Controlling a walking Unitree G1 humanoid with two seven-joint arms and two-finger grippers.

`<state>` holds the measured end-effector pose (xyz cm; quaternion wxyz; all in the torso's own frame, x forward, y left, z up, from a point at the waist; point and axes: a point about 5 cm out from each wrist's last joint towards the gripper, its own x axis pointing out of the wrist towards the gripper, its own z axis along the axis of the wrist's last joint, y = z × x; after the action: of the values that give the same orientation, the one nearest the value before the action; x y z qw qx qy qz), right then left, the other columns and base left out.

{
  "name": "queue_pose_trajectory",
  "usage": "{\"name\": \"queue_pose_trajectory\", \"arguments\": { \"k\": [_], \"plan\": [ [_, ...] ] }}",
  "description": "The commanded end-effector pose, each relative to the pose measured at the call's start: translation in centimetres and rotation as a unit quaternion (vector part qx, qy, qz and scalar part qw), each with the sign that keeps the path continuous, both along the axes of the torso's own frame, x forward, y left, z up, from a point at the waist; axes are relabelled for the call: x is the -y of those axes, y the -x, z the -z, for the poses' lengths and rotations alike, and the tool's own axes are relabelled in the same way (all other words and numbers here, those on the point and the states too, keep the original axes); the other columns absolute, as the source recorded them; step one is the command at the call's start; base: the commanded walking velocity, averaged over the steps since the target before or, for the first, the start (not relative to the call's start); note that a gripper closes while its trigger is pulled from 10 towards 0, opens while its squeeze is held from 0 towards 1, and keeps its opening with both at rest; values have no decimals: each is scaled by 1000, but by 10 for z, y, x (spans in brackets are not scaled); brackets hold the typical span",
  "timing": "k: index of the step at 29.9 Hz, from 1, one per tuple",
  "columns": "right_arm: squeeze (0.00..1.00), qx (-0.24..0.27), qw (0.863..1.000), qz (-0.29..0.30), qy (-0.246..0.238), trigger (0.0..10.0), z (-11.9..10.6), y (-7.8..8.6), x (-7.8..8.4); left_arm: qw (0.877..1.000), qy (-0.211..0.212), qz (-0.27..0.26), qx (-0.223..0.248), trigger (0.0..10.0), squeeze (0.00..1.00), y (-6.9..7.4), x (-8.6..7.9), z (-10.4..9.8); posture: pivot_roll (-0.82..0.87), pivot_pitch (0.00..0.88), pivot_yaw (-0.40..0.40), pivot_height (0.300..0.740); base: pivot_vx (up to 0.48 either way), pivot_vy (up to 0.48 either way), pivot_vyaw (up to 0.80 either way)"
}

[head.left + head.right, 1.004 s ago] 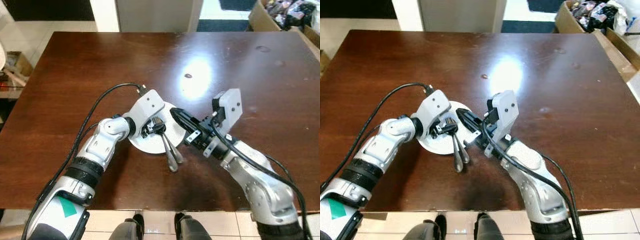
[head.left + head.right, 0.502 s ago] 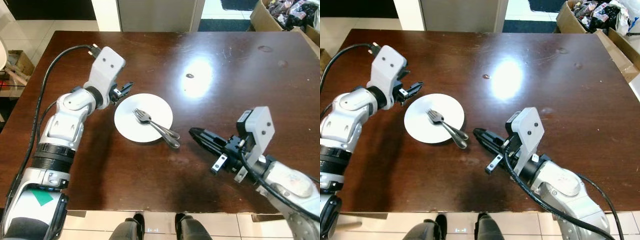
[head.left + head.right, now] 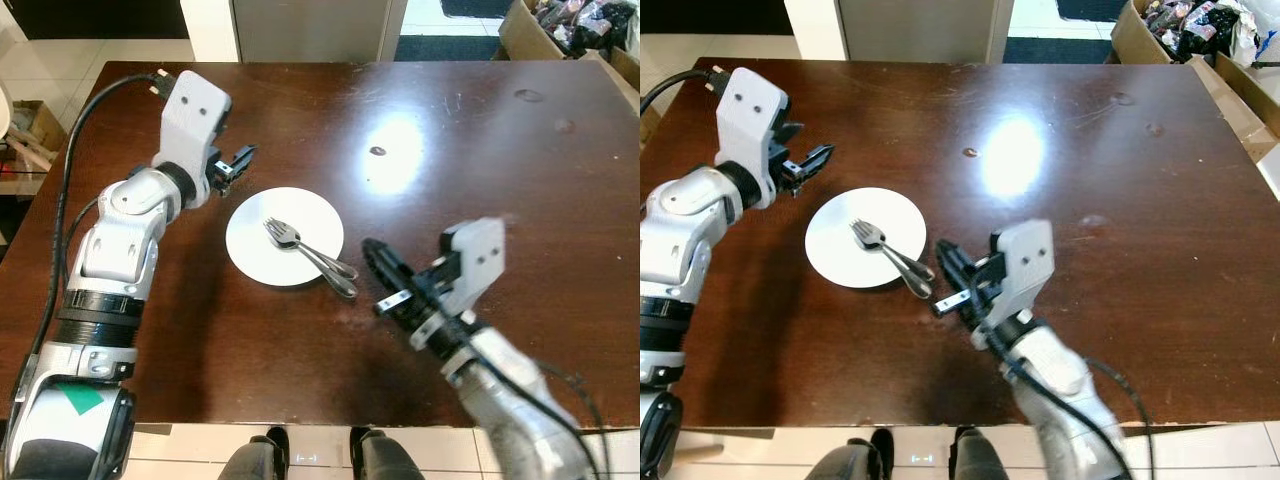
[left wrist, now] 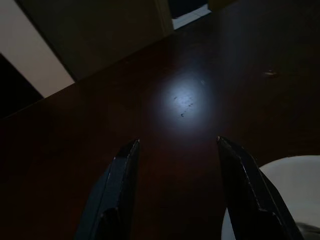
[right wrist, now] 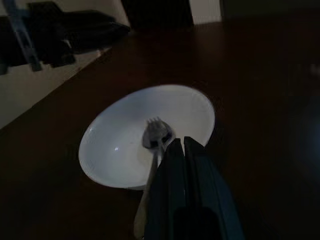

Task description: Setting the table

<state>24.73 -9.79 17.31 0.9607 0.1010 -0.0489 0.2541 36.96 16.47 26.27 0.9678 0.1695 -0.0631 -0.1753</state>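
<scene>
Fork and spoon [image 3: 318, 259] rest across the white plate [image 3: 262, 262] on the desk [image 3: 480, 160] — right gripper [image 3: 372, 252] pinched empty beside their handles, left gripper [image 3: 243, 155] spread, clear.

White round plate [image 3: 262, 258], fork [image 3: 300, 250] and spoon [image 3: 338, 283] across it (handles overhanging)

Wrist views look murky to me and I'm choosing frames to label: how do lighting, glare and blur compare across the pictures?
Left eye and right eye views: bright, a white glare patch on the table; right gripper and its arm slightly smeared. Left wrist view: very dark, a dim sheen on the wood past the left gripper. Right wrist view: dark, yet plate and fork readable.
</scene>
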Motion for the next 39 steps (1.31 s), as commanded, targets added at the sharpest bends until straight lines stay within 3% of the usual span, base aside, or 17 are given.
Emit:
{"name": "queue_pose_trajectory", "arguments": {
  "k": [1, 4, 6, 8, 11, 16, 17, 18, 19, 25, 29, 34, 35, 36, 37, 38, 39],
  "plan": [
    [0, -28, 999, 11, -22, 10000, 11, -1, -5, 1000, 3, -13, -3, 10000, 0, 0, -3, 6, -174, 166, 115, 740, 0, 0, 0],
    [0, -52, 997, 12, -60, 10000, 15, -2, -12, 1000, 2, -17, 2, 10000, 0, 0, -2, 5, -174, 166, 115, 740, 0, 0, 0],
    [0, -48, 998, 3, -42, 10000, 18, 0, -18, 1000, 1, -17, 4, 10000, 0, 1, -2, 5, -167, 160, 114, 740, 0, 0, 0],
    [0, -42, 999, 3, 5, 10000, 24, 2, -18, 1000, 0, -20, 1, 10000, 0, 1, -3, 6, -170, 159, 113, 740, 0, 0, 0],
    [0, -59, 998, 35, 14, 10000, 38, 1, -11, 1000, 2, -24, -2, 10000, 0, 1, -4, 8, -175, 159, 113, 740, 0, 0, 0],
    [0, -91, 991, 57, -86, 9725, 41, -19, -8, 1000, 6, -28, -2, 10000, 0, 0, 0, 10, -165, 151, 112, 740, 0, 0, 0],
    [0, -86, 991, 56, -91, 4706, 39, -23, -8, 1000, 5, -28, -2, 10000, 0, 0, 0, 10, -165, 151, 112, 740, 0, 0, 0],
    [0, -86, 991, 56, -91, 4706, 39, -23, -8, 1000, 5, -28, -2, 10000, 0, 0, 0, 10, -165, 151, 112, 740, 0, 0, 0],
    [0, -79, 991, 53, -92, 0, 37, -26, -7, 1000, 5, -29, -2, 10000, 0, 0, 0, 10, -165, 151, 112, 740, 0, 0, 0],
    [0, -53, 993, 55, -87, 0, 29, -37, -2, 1000, 5, -30, -2, 10000, 0, 2, 0, 12, -158, 148, 108, 740, 0, 0, 0],
    [0, -13, 994, 70, -86, 0, 10, -49, 11, 999, 8, -31, -5, 10000, 0, 2, 1, 14, -160, 149, 103, 740, 0, 0, 0],
    [0, 19, 993, 88, -71, 0, -5, -54, 24, 1000, 10, -28, -7, 10000, 0, 3, 4, 15, -165, 151, 103, 740, 0, 0, 0],
    [0, 27, 993, 93, -60, 3804, -8, -54, 27, 1000, 9, -27, -7, 10000, 0, 3, 5, 15, -166, 151, 104, 740, 0, 0, 0],
    [0, 32, 993, 97, -52, 3804, -9, -53, 29, 1000, 9, -26, -7, 10000, 0, 3, 5, 15, -166, 151, 104, 740, 0, 0, 0],
    [0, 45, 993, 102, -27, 10000, -12, -53, 31, 1000, 11, -26, -6, 10000, 0, 3, 6, 15, -167, 153, 104, 740, 0, 0, 0],
    [0, 62, 992, 107, 5, 10000, -14, -50, 36, 999, 12, -33, 1, 10000, 0, 2, 7, 14, -168, 154, 104, 740, 0, 0, 0],
    [0, 62, 992, 107, 5, 10000, -14, -50, 36, 999, 12, -33, 1, 10000, 0, 2, 7, 14, -168, 154, 104, 740, 0, 0, 0]
  ]
}}
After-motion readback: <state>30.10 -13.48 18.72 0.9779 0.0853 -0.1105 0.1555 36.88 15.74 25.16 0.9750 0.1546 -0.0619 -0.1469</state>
